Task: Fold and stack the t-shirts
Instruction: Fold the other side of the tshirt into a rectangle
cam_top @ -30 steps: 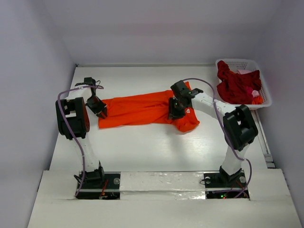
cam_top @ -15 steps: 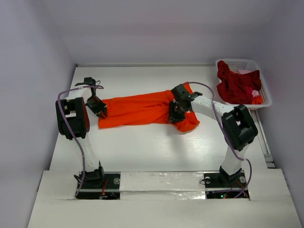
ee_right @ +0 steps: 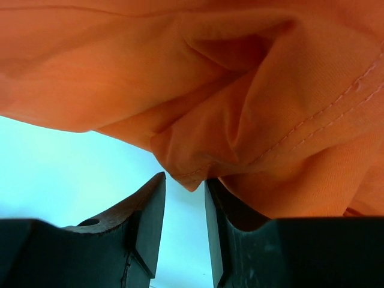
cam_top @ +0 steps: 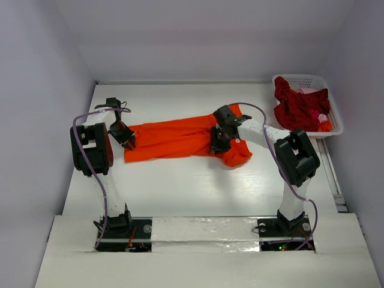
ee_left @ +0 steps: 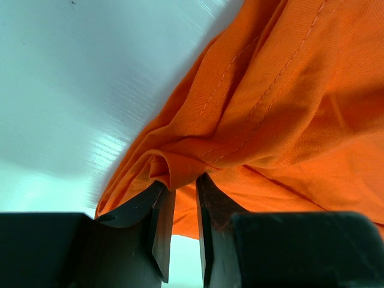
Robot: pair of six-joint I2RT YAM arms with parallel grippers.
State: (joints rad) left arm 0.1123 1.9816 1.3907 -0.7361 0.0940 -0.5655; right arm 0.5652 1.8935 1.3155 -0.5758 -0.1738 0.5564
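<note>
Left jaws: pinched on a bunched fold of the orange t-shirt (ee_left: 270, 108) at its left end, with the cloth wedged well in between the fingers.
Right jaws: narrowly parted, and only the very tip of a fold sits at their mouth. I cannot tell whether that tip is truly clamped.
T-shirt position: stretched sideways across the middle of the desk (cam_top: 180, 192), creased along its length, its right end lumped beneath the right arm.
Main risk: the right end slipping free if the arms lift or pull apart, because so little cloth sits there. The shirt would then hang from the left grip alone and crumple.
Second risk: the left grip holds a gathered wad, likely several layers, so any fold made from it could come out skewed and wrinkled.
Surroundings: the dark red t-shirts (cam_top: 297, 105) are heaped in the white basket (cam_top: 333, 127) at the far right, well apart from the orange one and not yet folded or stacked.
</note>
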